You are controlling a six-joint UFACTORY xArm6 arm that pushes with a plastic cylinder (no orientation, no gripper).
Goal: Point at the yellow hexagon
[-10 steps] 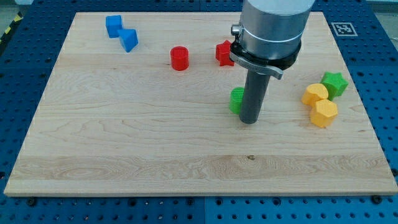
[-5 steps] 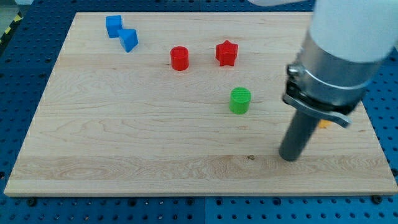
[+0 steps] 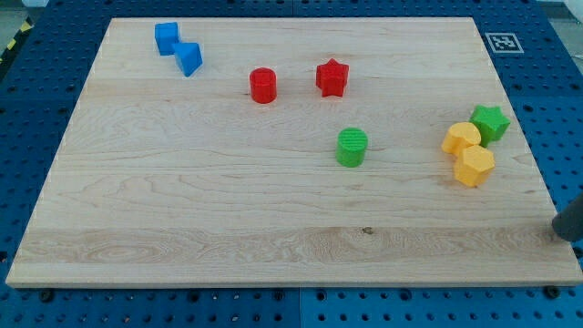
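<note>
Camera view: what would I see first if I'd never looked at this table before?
Probably the bright cluster at the view's right: a yellow hexagon, a second yellow block touching it, and a green star just above. A green cylinder stands alone mid-board, and two blue blocks sit at the top left. My tip only peeks in at the right edge, below the yellow hexagon.

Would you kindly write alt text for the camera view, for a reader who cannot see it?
My tip sits at the view's right edge, off the wooden board, below and right of the yellow hexagon. That hexagon touches another yellow block beside a green star; a green cylinder, red star, red cylinder and two blue blocks lie further left.
</note>
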